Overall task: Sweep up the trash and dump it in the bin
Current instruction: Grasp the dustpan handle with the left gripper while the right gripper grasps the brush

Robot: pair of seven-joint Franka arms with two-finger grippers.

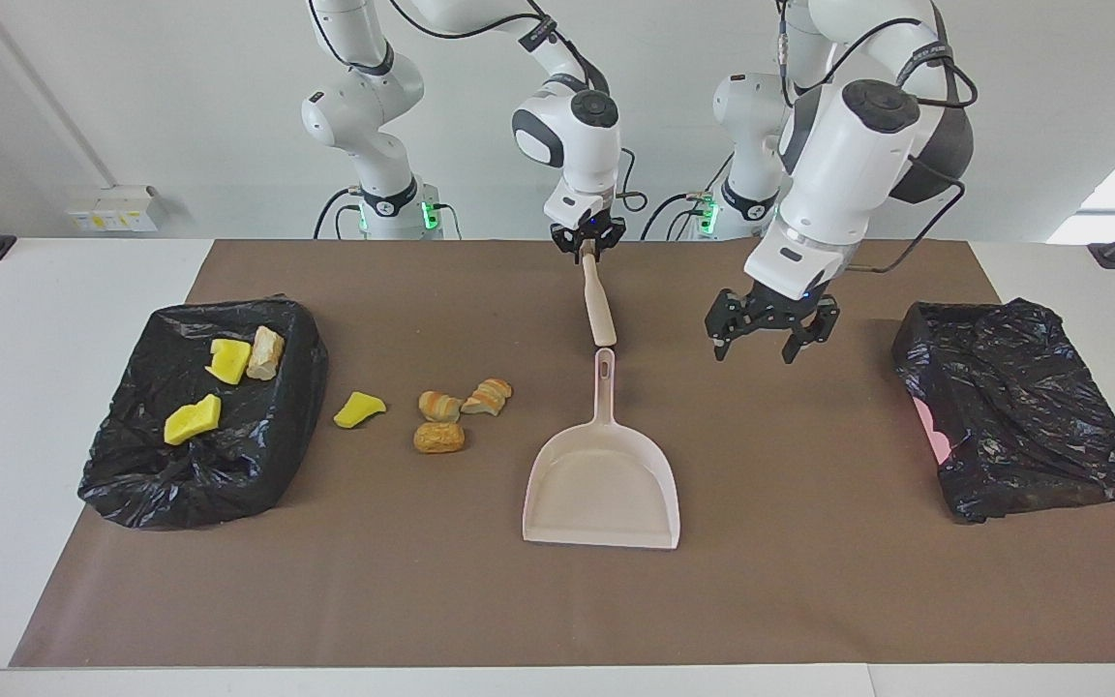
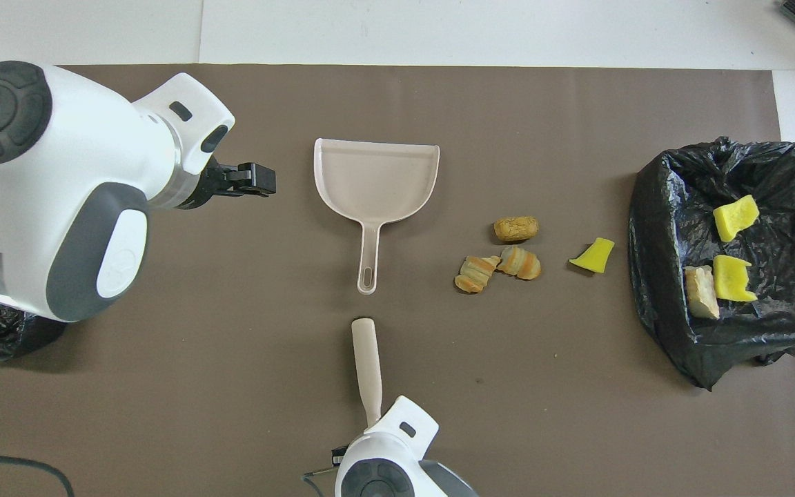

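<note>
Three yellow sponge pieces (image 1: 359, 409), four bread lumps (image 1: 439, 438), two bins (image 1: 122, 484), one dustpan (image 1: 602, 494), one brush (image 1: 598, 305).

Brightness: even, bright light is filling both views.
Source: daylight is glowing at the facing view's edge, at the left arm's end.
Shadows: the dustpan (image 1: 602, 489) and scraps (image 1: 439, 438) are casting soft, short shadows on the mat (image 1: 809, 581).
Glare: the black bags (image 2: 729, 338) are glinting in small highlights.
Focus: everything is staying sharp; no blur is showing.
</note>
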